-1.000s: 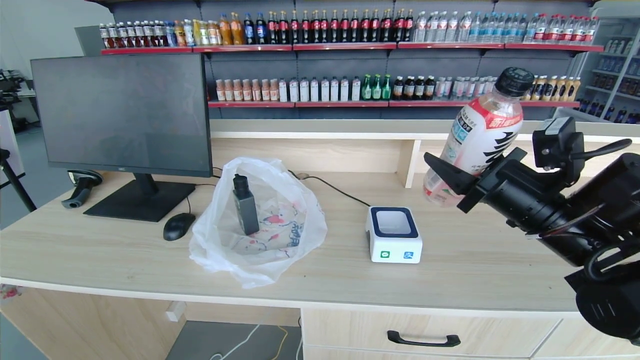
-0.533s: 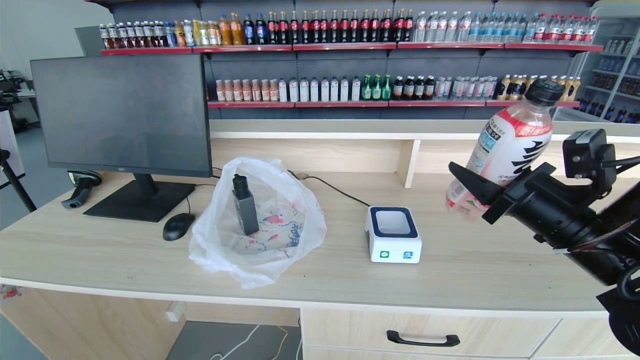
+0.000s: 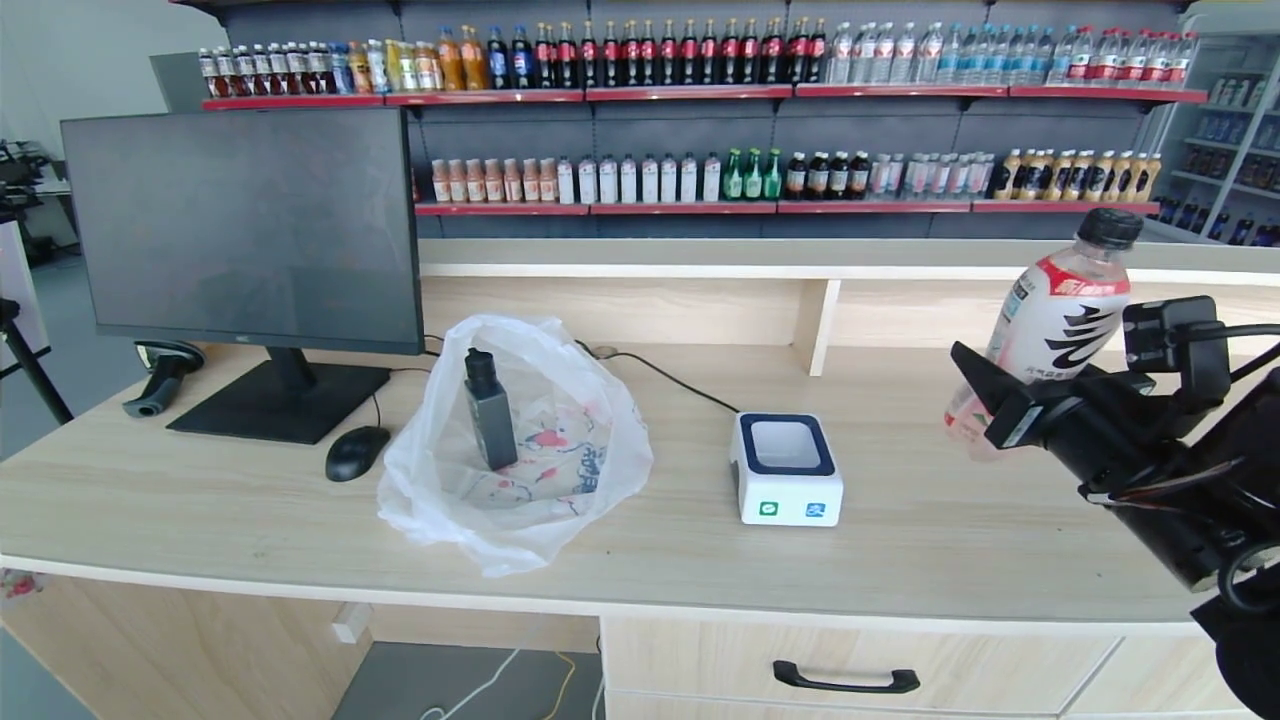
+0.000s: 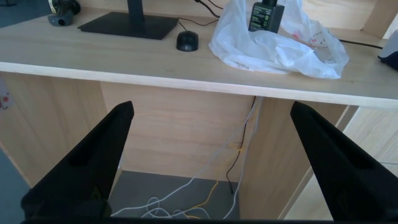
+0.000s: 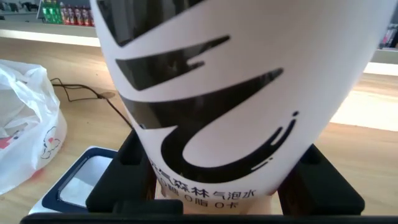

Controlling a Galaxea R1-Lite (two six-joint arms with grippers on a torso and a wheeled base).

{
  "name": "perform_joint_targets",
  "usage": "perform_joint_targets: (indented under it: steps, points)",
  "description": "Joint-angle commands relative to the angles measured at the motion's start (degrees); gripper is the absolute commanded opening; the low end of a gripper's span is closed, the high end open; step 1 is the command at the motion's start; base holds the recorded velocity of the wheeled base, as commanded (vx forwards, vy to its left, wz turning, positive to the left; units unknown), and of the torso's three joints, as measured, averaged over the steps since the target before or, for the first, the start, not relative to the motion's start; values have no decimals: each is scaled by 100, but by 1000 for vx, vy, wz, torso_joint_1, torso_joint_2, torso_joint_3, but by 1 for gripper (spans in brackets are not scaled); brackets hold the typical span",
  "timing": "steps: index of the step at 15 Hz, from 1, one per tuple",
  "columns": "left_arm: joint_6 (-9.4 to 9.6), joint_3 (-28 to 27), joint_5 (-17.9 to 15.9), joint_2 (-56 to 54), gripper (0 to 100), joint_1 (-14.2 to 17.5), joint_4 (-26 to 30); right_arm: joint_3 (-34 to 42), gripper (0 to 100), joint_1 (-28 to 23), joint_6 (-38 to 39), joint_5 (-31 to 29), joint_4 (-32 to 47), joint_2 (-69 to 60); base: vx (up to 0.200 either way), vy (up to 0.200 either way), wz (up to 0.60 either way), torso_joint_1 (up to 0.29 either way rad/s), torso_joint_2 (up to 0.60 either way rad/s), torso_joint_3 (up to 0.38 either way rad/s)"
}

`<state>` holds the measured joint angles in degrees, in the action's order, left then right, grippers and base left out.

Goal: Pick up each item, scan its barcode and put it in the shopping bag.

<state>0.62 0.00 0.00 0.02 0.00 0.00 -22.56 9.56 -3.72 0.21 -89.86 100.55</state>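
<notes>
A drink bottle (image 3: 1062, 318) with a white label, red band and black cap is held tilted over the counter's right end, my right gripper (image 3: 1012, 392) shut on its lower half. The right wrist view has the bottle (image 5: 224, 93) close up between the right gripper (image 5: 221, 190) fingers. The white scanner (image 3: 787, 468) sits mid-counter, to the left of the bottle. The clear shopping bag (image 3: 560, 470) lies open left of the scanner with a dark grey item (image 3: 490, 410) standing in it. My left gripper (image 4: 211, 168) is open, below the counter's front edge.
A monitor (image 3: 245, 230), a black mouse (image 3: 357, 452) and a handheld scanner (image 3: 160, 378) occupy the counter's left side. A cable (image 3: 660, 372) runs behind the bag. The scanner (image 5: 81, 183) and bag (image 5: 25, 124) lie to the left of the held bottle. Drink shelves stand behind the raised back ledge.
My right arm has carried the bottle to the right and lower, farther from the scanner. The bag, its item and the scanner have not moved.
</notes>
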Motion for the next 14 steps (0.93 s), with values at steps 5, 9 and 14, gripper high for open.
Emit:
perform_joint_targets:
  steps: [5, 9, 14]
  points:
    - [-1, 0, 0, -2, 100, 0, 0, 340, 0, 11, 161, 6, -14, -132, 0, 0, 0, 0, 0, 0]
    - [-9, 0, 0, -2, 100, 9, 0, 481, 0, 20, 187, 14, -14, -290, -50, 0, 0, 1, 1, 1]
    - [-27, 0, 0, -2, 100, 9, 0, 516, 0, 20, 196, 14, -14, -334, 0, 120, 0, -7, -2, 7]
